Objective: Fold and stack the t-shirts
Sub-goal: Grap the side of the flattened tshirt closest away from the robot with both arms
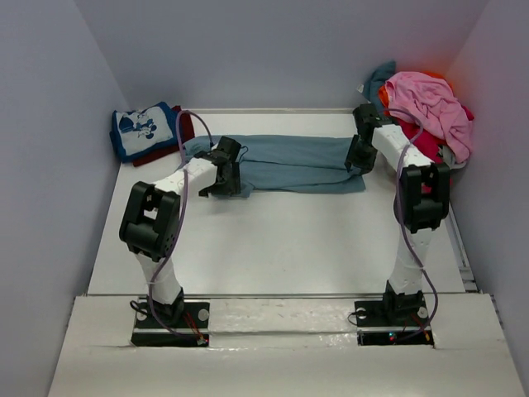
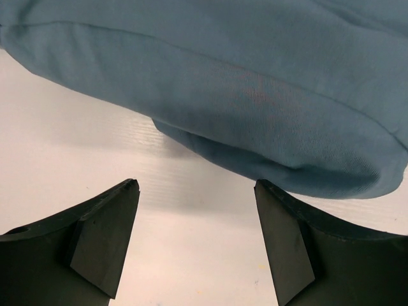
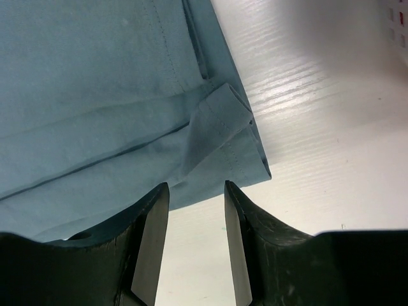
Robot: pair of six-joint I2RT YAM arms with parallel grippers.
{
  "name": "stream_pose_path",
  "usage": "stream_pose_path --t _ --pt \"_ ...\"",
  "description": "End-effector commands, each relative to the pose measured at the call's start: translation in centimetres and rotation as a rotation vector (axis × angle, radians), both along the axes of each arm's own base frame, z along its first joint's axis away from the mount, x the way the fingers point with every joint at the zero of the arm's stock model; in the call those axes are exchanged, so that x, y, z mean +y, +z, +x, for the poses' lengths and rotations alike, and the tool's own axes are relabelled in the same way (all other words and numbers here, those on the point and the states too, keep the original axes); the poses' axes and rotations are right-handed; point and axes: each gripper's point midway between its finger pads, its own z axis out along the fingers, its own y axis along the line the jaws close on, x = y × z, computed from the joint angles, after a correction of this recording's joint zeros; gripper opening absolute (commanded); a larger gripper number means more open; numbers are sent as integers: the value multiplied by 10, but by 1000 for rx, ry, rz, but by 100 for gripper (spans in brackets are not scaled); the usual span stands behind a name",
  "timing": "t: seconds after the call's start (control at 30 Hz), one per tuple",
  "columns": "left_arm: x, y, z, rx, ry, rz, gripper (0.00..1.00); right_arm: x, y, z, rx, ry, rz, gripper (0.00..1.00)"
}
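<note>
**Figure. One t-shirt part-folded, both arms at its ends.**

The slate-blue t-shirt (image 1: 289, 161) lies on the table (image 1: 273, 248) as a long, narrow band. Its sides appear already turned in lengthwise, so the step in hand is probably the crosswise fold.

The left fingers (image 1: 227, 174) sit at the left end of this shirt. The left wrist view shows them spread wide with nothing between them, and the rounded fold of cloth lies just beyond their tips.

The right fingers (image 1: 360, 155) sit at the shirt's right end. They stand about half open and hold nothing. The stitched hem corner lies just ahead of the tips, flat on the table.

One arm at each end suits a band this long, because soft cloth sags and skews when lifted from a single point.

Beyond the shirt's left end, against the far wall, the blue t-shirt with white cartoon print (image 1: 142, 131) rests folded on the dark red t-shirt (image 1: 185, 124). This is evidently the finished stack, set out of the working area.

Beyond the shirt's right end is a loose heap, evidently the shirts not yet folded. The pink t-shirt (image 1: 430, 103) lies on top. A red t-shirt (image 1: 428, 145), an orange t-shirt (image 1: 385, 99) and a teal t-shirt (image 1: 380, 76) show beneath and behind it.

Judged from this layout, two shirts are done, one is in progress and several are unfolded.
</note>
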Motion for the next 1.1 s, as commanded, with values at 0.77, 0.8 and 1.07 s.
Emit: stream_pose_path --t 0.77,0.8,1.07 --pt "-40 -3 3 -24 -167 14 83 -3 23 -6 -49 -9 -5 46" --pt "-37 -2 6 -28 -160 36 83 -3 22 -6 -46 -9 -5 46" --pt "-48 4 40 -66 -168 67 82 -2 25 -6 -48 -5 -2 46"
